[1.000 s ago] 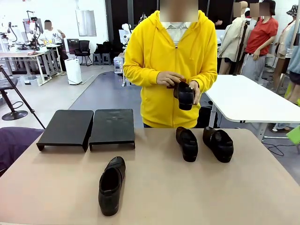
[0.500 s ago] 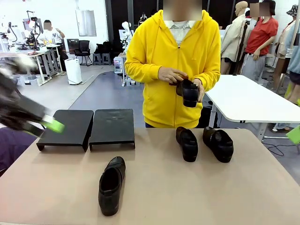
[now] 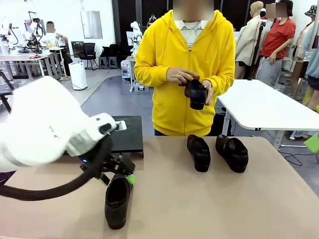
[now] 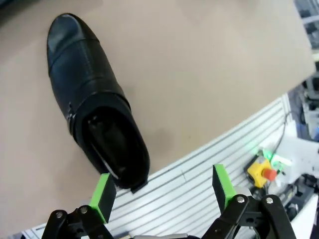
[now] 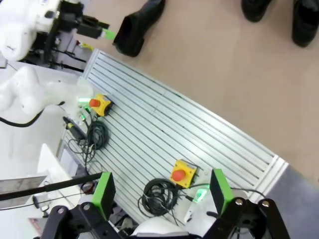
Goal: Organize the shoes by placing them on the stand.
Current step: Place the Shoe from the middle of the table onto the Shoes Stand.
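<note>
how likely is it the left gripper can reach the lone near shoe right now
Probably yes: the left gripper hangs open right at the lone shoe's heel end, with nothing between them and bare table around.

The left arm [image 3: 45,124] (looking smeared) is covering most of the stand [image 3: 132,137]. The right wrist view's top edge is cropping three shoes [image 5: 305,22].

- The left arm [image 3: 50,124] leans in over the table's left side, covering much of the stand [image 3: 130,135].
- The left gripper [image 4: 162,191] hangs over the near shoe [image 4: 94,114], fingers spread, closing off that spot from above.
- Bare tabletop [image 3: 169,199] lies open between the near shoe and the middle shoe [image 3: 200,152].
- The right-hand shoe [image 3: 233,153] stands just beside the middle one, with a narrow gap between them.
- The person's hands [image 3: 182,76] hold a fourth shoe [image 3: 197,94] above the far edge.
</note>
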`<state>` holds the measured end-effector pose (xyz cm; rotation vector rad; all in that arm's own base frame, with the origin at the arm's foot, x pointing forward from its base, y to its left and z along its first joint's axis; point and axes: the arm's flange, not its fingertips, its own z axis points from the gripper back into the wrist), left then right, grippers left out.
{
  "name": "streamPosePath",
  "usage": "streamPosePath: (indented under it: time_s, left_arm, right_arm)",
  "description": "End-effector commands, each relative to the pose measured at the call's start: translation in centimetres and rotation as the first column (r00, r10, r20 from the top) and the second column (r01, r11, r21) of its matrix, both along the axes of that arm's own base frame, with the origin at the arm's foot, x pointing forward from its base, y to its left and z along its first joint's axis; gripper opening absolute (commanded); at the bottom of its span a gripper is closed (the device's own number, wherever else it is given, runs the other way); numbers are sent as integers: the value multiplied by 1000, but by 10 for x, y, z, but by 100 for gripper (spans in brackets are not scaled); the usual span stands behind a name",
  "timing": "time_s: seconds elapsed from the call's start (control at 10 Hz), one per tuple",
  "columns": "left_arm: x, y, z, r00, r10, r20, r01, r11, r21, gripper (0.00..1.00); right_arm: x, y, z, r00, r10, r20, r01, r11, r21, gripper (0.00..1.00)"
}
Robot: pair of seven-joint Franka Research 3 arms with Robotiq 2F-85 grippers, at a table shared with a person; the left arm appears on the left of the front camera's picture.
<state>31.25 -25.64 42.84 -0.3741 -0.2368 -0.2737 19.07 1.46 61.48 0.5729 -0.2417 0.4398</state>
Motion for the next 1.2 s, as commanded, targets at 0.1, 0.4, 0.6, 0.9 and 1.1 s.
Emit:
streamPosePath:
  time_s: [0.1, 0.4, 0.6, 0.9, 1.1]
  left_arm:
    - [14, 10, 50, 989, 106, 100, -105, 994, -13, 100]
    - [6, -9, 4, 999, 24, 23, -24, 1000, 19, 100]
    - [7, -10, 12, 999, 32, 28, -32, 999, 19, 100]
    - [17, -32, -5, 957, 266, -114, -257, 962, 89, 100]
    - [22, -38, -11, 947, 303, -105, -293, 950, 105, 100]
  right_arm:
    - [2, -1, 2, 1000, 24, 12, -24, 1000, 3, 100]
    - [2, -1, 2, 1000, 24, 12, -24, 1000, 3, 100]
    - [2, -1, 2, 1000, 24, 12, -24, 1000, 3, 100]
    - [2, -1, 2, 1000, 24, 12, -24, 1000, 3, 100]
    - [2, -1, 2, 1000, 24, 12, -24, 1000, 3, 100]
